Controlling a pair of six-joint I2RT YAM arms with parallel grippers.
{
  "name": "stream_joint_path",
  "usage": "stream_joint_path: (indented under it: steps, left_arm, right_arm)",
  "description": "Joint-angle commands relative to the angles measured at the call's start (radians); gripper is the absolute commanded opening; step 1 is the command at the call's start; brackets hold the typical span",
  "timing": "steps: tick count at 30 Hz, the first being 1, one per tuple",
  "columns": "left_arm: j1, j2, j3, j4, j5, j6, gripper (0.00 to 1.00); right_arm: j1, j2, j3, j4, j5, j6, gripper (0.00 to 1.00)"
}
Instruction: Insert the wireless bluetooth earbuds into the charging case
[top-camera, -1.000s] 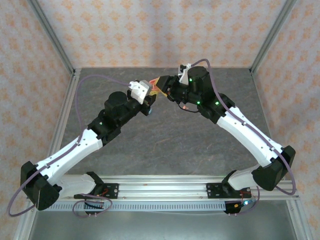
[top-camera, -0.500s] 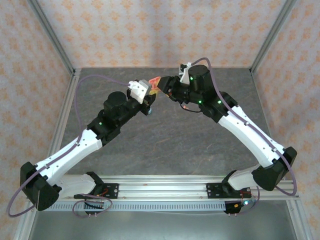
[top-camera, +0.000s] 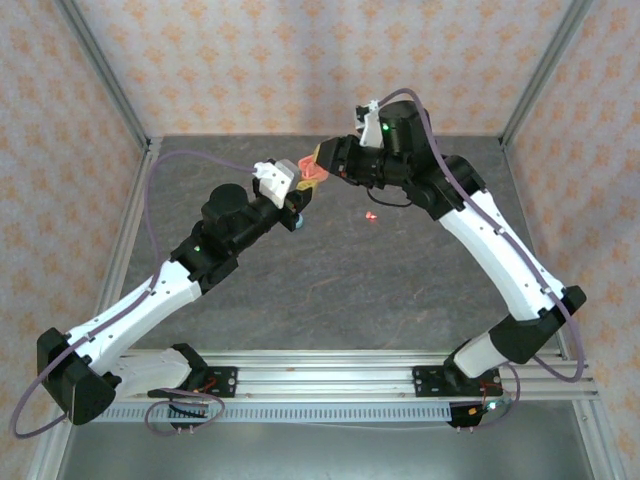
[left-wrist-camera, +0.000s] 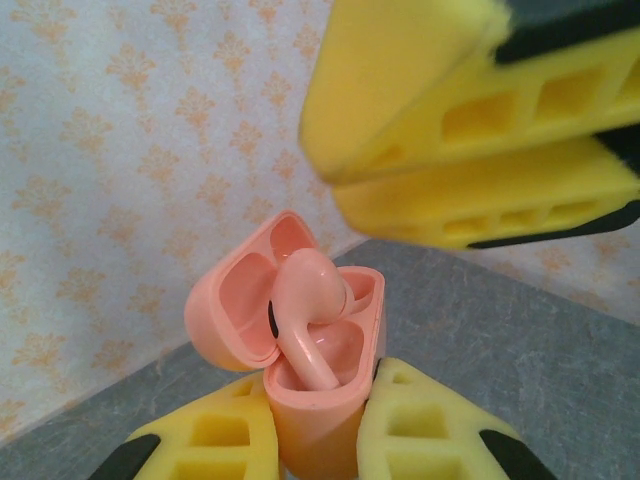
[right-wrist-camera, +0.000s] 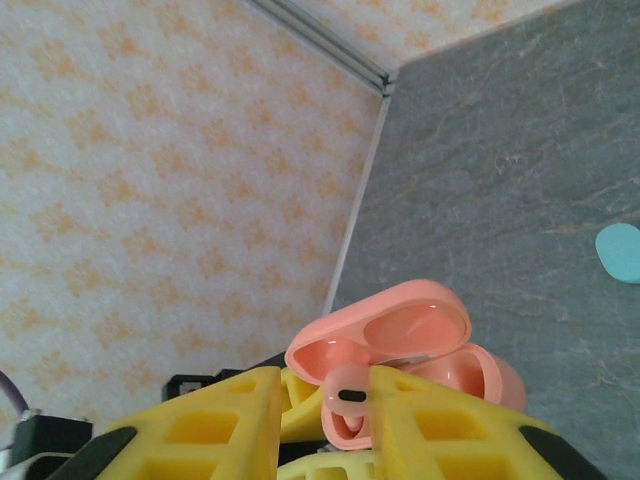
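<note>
**Step in hand:** seating the first earbud.

My left gripper (left-wrist-camera: 318, 450) is clamped on the lower body of the pink charging case (left-wrist-camera: 345, 350), lid open, toward 12 o'clock of the table (top-camera: 330, 290). One pink earbud (left-wrist-camera: 305, 300) lies tilted in the case, its head not yet down in its well.

My right gripper (right-wrist-camera: 325, 385) hovers at 1 o'clock of the case, jaws narrow, gripping nothing.

**Next move, as I judge it:** press the earbud head down until flush.

A small pink piece (top-camera: 372, 216), probably the second earbud, lies on the table at 5 o'clock of the case.
</note>
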Motion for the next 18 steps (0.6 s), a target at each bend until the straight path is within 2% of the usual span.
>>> stream_joint_path:
  steps: [1,18]
  left_arm:
    - [-0.007,-0.022,0.014,0.005,0.036,-0.016,0.0]
    - [-0.006,-0.005,0.031,-0.01,0.061,-0.017,0.0]
  right_arm:
    - [-0.002,0.015,0.052,-0.089,-0.034,-0.081,0.29]
    - [-0.002,0.035,0.087,-0.122,-0.075,-0.181,0.29]
